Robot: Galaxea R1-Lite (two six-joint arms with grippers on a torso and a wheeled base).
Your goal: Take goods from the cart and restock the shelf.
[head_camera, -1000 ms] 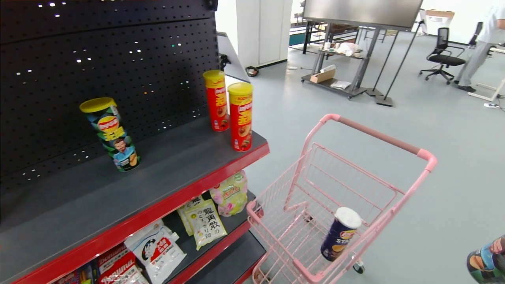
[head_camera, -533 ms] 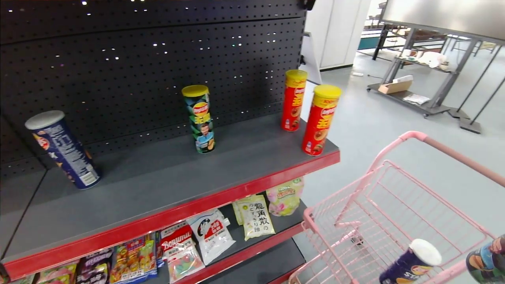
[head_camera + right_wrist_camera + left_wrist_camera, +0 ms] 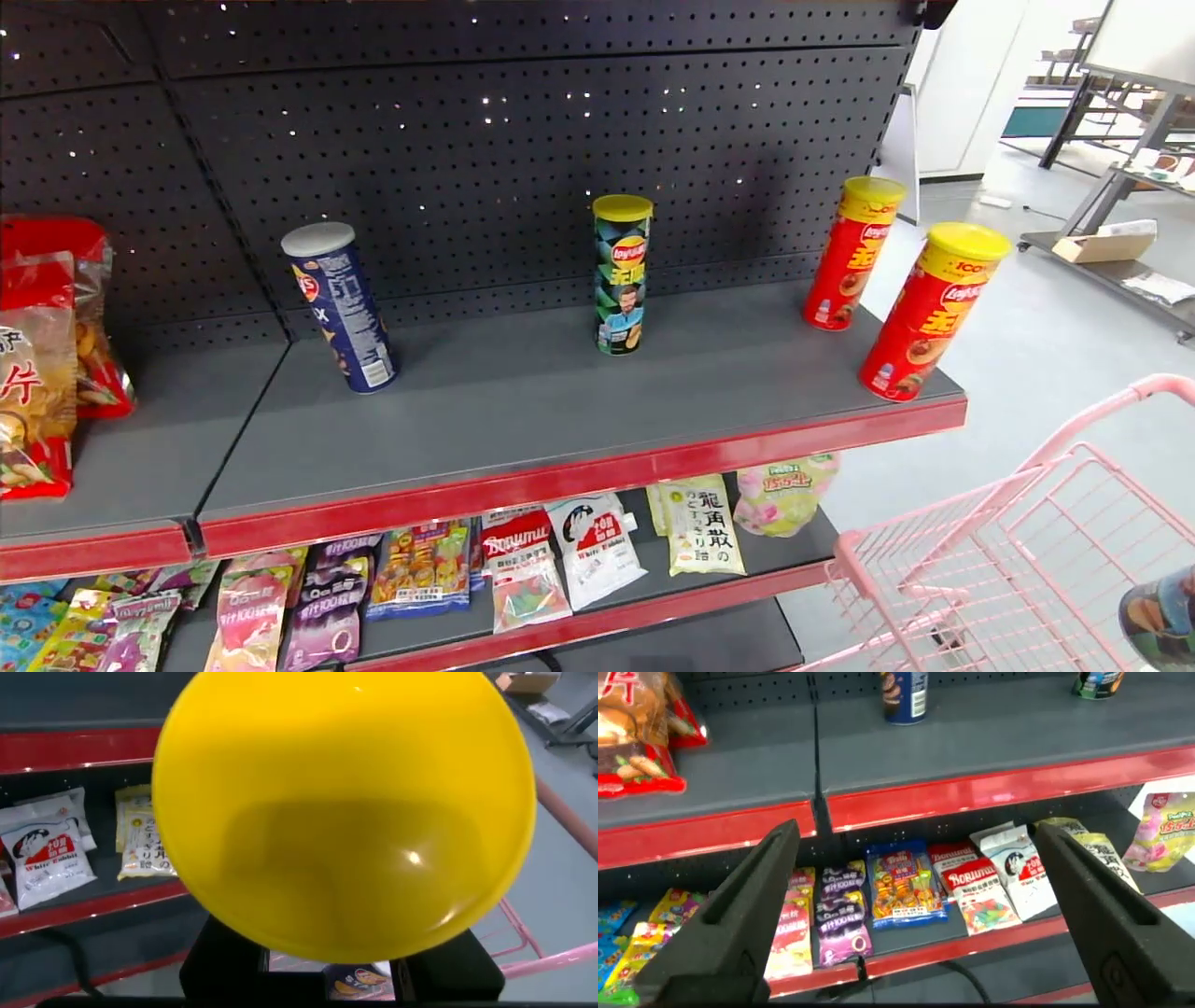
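On the upper shelf [image 3: 579, 467] stand a blue chip can [image 3: 341, 308], a green chip can [image 3: 622, 273] and two red chip cans [image 3: 851, 252] [image 3: 934, 310] at the right end. The pink cart [image 3: 1018, 523] stands low on the right beside the shelf. My right gripper [image 3: 332, 973] is shut on another green chip can [image 3: 1158, 621], its yellow lid [image 3: 346, 812] facing the wrist camera. My left gripper [image 3: 915, 924] hangs open in front of the lower shelf, nothing between its fingers [image 3: 738, 915]. The blue can's base [image 3: 904, 695] is above it.
Snack bags [image 3: 523, 569] line the lower shelf. Red snack bags [image 3: 37, 355] fill the shelf bay at the far left. Bare shelf lies between the blue and green cans and between the green and red ones. A metal rack [image 3: 1120, 252] stands on the floor beyond.
The head camera has swung left, so the shelf now spans the picture and the cart sits at the right corner. The green can stays in my right gripper.
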